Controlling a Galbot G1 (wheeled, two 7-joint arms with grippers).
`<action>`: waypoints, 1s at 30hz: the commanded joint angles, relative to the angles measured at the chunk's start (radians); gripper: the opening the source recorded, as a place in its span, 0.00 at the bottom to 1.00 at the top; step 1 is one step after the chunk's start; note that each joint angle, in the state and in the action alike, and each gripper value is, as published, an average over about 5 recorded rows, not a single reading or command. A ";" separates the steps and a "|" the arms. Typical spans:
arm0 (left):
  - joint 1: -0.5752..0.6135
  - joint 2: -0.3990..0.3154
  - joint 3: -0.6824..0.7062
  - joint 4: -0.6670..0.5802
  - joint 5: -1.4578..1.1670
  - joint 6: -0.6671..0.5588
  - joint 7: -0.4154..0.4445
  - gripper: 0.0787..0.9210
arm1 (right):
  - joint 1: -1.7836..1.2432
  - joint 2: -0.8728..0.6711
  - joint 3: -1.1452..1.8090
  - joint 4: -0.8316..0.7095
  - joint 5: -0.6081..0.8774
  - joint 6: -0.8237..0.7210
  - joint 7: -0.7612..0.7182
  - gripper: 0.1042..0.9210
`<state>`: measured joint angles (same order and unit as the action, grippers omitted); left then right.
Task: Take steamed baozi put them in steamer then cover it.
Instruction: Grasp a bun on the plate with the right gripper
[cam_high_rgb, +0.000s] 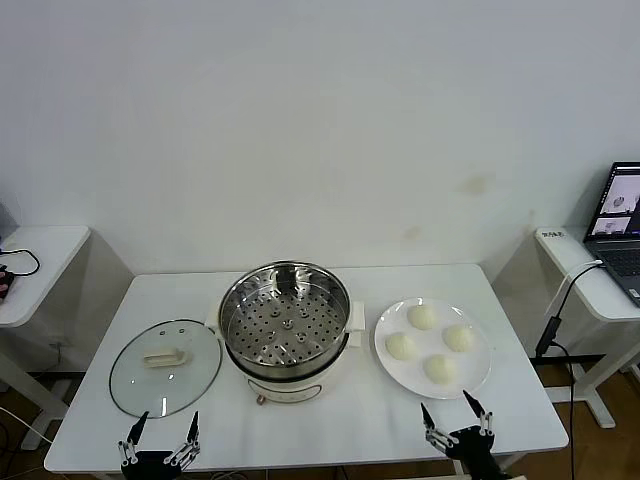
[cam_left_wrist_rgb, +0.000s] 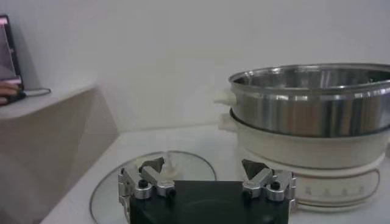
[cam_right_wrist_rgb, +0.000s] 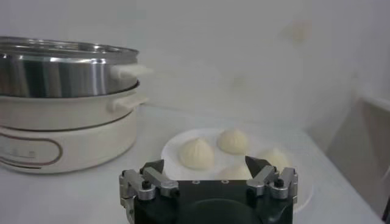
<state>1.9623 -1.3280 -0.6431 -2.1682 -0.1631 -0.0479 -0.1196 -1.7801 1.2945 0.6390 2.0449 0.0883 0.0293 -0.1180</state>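
The steamer (cam_high_rgb: 285, 322) stands mid-table, a shiny steel pot with its perforated tray bare and uncovered. To its left its glass lid (cam_high_rgb: 165, 367) lies flat on the table. On the right, a white plate (cam_high_rgb: 476, 372) holds several steamed baozi (cam_high_rgb: 421, 317). My left gripper (cam_high_rgb: 165, 424) hangs open at the table's front edge, just short of the lid. The right gripper (cam_high_rgb: 447, 408) hangs open at the front edge too, just before the plate. In the right wrist view the right gripper (cam_right_wrist_rgb: 204, 163) faces the baozi (cam_right_wrist_rgb: 197, 153) with nothing between its fingers. The left gripper (cam_left_wrist_rgb: 203, 164) is likewise empty, facing the lid (cam_left_wrist_rgb: 109, 190).
A small white side table (cam_high_rgb: 35, 260) with a black cable stands at the left. Another side table (cam_high_rgb: 590, 280) at the right carries a laptop (cam_high_rgb: 620, 215). A plain wall runs behind the table.
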 joint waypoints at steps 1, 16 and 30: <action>-0.026 0.012 -0.022 -0.025 0.032 0.107 0.009 0.88 | 0.040 -0.046 0.037 0.006 -0.116 -0.014 0.016 0.88; -0.120 0.022 -0.065 -0.044 0.129 0.167 0.004 0.88 | 0.496 -0.541 0.008 -0.177 -0.461 -0.226 -0.228 0.88; -0.121 0.014 -0.082 -0.053 0.141 0.162 -0.001 0.88 | 1.413 -0.801 -0.824 -0.549 -0.362 -0.226 -0.790 0.88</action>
<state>1.8535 -1.3161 -0.7158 -2.2189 -0.0377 0.1015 -0.1155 -0.9027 0.6595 0.2609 1.6961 -0.2792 -0.1725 -0.5987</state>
